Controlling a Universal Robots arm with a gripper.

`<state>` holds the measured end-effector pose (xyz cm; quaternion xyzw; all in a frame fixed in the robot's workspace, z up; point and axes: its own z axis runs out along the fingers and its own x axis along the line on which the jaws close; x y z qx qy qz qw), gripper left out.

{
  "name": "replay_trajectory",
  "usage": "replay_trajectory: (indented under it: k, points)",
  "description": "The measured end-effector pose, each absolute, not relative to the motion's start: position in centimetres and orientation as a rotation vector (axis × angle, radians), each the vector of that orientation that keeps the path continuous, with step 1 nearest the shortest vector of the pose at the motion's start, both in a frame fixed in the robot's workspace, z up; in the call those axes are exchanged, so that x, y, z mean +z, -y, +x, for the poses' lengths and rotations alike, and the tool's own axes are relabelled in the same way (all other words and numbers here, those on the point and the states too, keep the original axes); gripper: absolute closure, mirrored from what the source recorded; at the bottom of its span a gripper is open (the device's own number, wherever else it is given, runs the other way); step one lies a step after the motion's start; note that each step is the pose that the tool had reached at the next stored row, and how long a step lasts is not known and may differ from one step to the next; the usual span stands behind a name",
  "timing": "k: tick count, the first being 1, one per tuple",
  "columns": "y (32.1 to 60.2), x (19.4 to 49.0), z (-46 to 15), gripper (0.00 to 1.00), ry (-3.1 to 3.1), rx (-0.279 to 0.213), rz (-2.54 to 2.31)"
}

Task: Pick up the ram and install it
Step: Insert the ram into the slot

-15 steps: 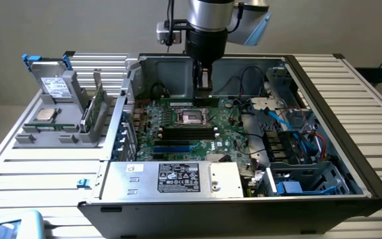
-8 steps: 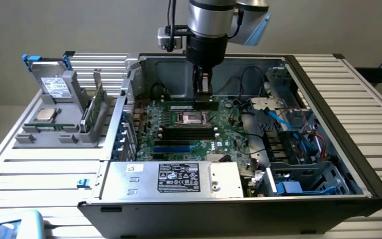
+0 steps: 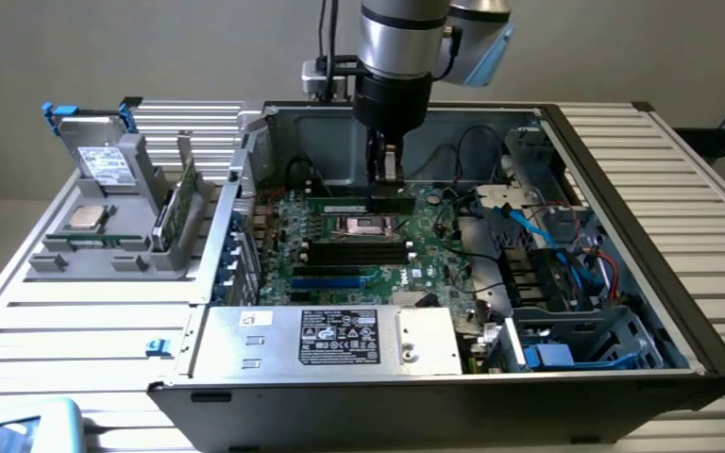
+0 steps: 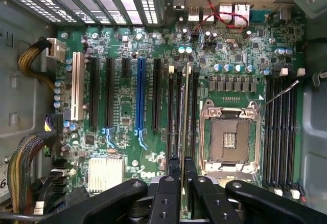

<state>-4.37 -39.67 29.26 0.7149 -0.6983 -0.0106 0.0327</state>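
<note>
My gripper (image 3: 388, 187) is down inside the open computer case (image 3: 615, 189), over the green motherboard (image 4: 127, 106). It is shut on the ram (image 4: 184, 111), which the wrist view shows edge-on as a thin green strip between the two black fingers (image 4: 170, 183). The stick lines up along the black memory slots (image 4: 176, 106) just beside the CPU socket (image 4: 230, 139), well above the slots; it is not seated. From the exterior view the ram (image 3: 352, 202) lies level under the gripper, just behind the socket (image 3: 370, 225).
A grey holder (image 3: 110, 245) on the exterior view's left carries another green stick (image 3: 181, 203), a silver chip (image 3: 86, 217) and a drive (image 3: 105, 162). The power supply (image 3: 325, 340) fills the case front. Cables (image 3: 539, 236) and drive bays (image 3: 577, 340) crowd the right side.
</note>
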Motion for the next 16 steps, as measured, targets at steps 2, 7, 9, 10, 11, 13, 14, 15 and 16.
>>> replay_trajectory:
  k: [2, 7, 9, 10, 11, 13, 14, 15, 16]
  points:
    - [39.7, 29.0, -4.3, 0.85, 2.148, -0.034, 2.202]
    - [39.9, 28.2, -4.2, 0.85, 2.146, -0.045, 2.205]
    - [40.1, 27.9, -4.1, 0.85, 2.146, -0.049, 2.206]
    - [40.1, 27.8, -4.1, 0.85, 2.146, -0.052, 2.206]
    - [40.1, 27.6, -4.1, 0.85, 2.147, -0.053, 2.207]
    - [40.2, 27.6, -4.1, 0.85, 2.147, -0.054, 2.207]
    - [40.2, 27.6, -4.1, 0.85, 2.147, -0.054, 2.207]
    - [40.2, 27.6, -4.1, 0.85, 2.147, -0.054, 2.207]
    - [40.2, 27.6, -4.1, 0.85, 2.147, -0.054, 2.208]
